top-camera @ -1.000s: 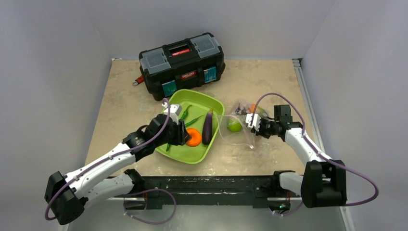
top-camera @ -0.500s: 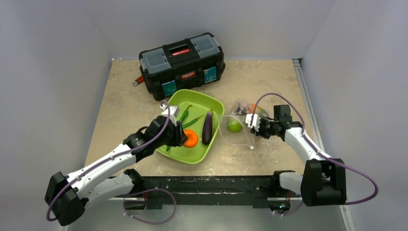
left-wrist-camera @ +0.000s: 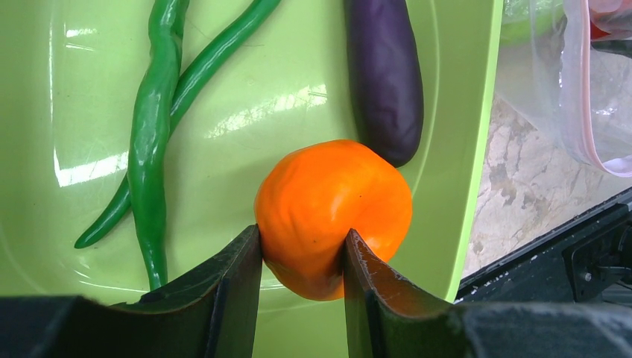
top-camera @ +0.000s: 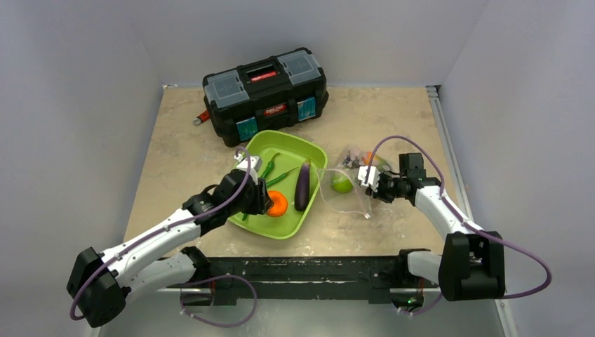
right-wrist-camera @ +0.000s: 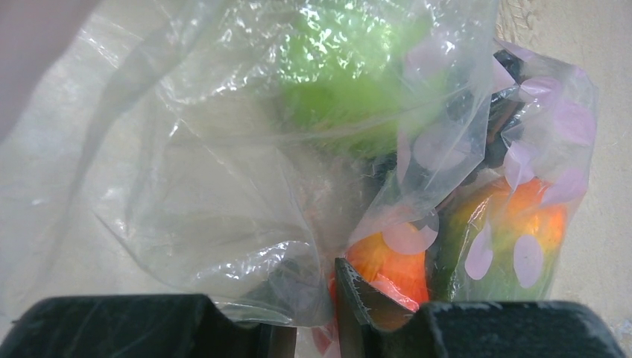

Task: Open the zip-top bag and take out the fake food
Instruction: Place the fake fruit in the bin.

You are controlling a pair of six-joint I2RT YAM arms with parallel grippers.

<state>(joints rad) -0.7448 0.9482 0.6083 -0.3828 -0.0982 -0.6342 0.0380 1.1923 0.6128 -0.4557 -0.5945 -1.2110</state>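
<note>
My left gripper (left-wrist-camera: 300, 250) is shut on the toy orange (left-wrist-camera: 333, 216) over the near part of the lime-green tray (top-camera: 312, 151); the orange also shows from above (top-camera: 278, 203). A purple eggplant (left-wrist-camera: 385, 74) and green chili peppers (left-wrist-camera: 156, 127) lie in the tray. The clear zip-top bag (top-camera: 347, 193) lies right of the tray, mouth toward it, with a green lime (top-camera: 342, 184) inside. My right gripper (right-wrist-camera: 313, 309) is shut on the bag's plastic (right-wrist-camera: 223, 186); the lime (right-wrist-camera: 350, 82) and orange-green mango (right-wrist-camera: 514, 231) show through it.
A black toolbox (top-camera: 266, 91) stands at the back of the table behind the tray. A small red-handled tool (top-camera: 201, 118) lies at its left end. The black frame rail (top-camera: 302, 270) runs along the near edge. Grey walls close in both sides.
My left gripper has drawn the orange slightly left and down over the tray. The right arm and bag have stayed put.
</note>
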